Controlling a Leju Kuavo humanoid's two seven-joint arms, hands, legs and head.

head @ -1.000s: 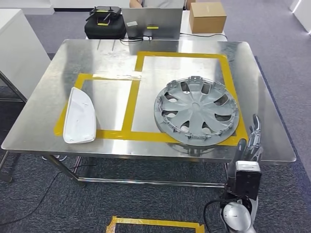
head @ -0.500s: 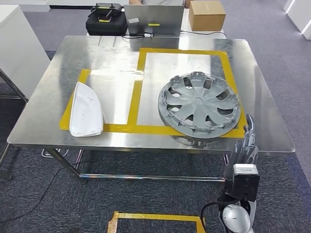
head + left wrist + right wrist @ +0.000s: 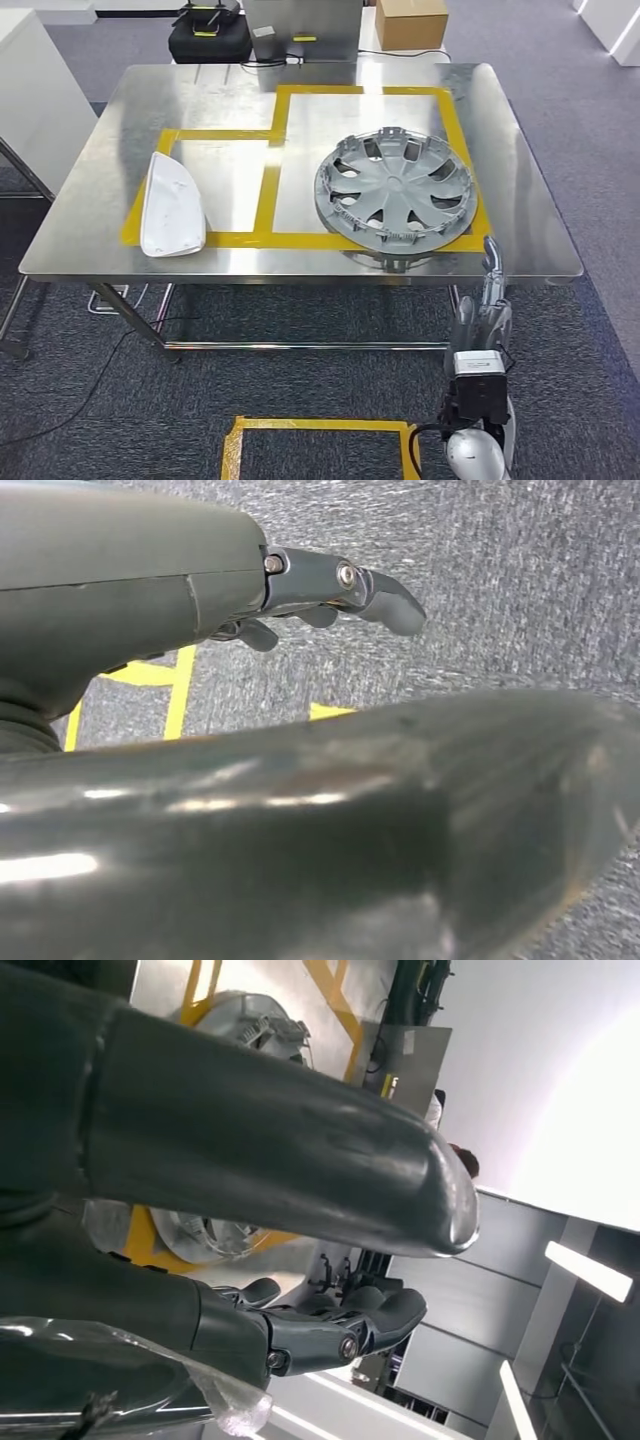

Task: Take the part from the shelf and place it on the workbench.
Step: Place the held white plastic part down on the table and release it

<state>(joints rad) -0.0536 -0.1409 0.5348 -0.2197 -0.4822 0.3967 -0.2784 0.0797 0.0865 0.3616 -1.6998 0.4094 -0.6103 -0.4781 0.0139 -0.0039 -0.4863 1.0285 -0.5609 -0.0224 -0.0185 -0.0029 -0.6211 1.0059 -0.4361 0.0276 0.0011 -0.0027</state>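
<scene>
We see a shiny metal surface [image 3: 98, 170] across the upper half of the head view, marked with lines of yellow tape [image 3: 266, 196]. A big round grey plastic wheel cover [image 3: 395, 190] lies flat on it, right of the middle, inside the larger yellow box. Its near rim sits on the front yellow line. A white curved plastic part [image 3: 171, 207] lies flat on the left side of the surface, over the left edge of the smaller yellow box. The two things are well apart.

At the lower right of the head view our right hand [image 3: 485, 305] points up, just in front of the surface edge and below the wheel cover. Its fingers are straight and loose, and it holds nothing. It does not touch the wheel cover.

In the left wrist view our left hand [image 3: 302, 585] hangs over the grey carpet floor [image 3: 521, 590], fingers apart and holding nothing.

At the top of the head view, behind the surface, we see a black case [image 3: 207, 38], the back of a grey laptop and a brown cardboard box [image 3: 411, 22].
</scene>
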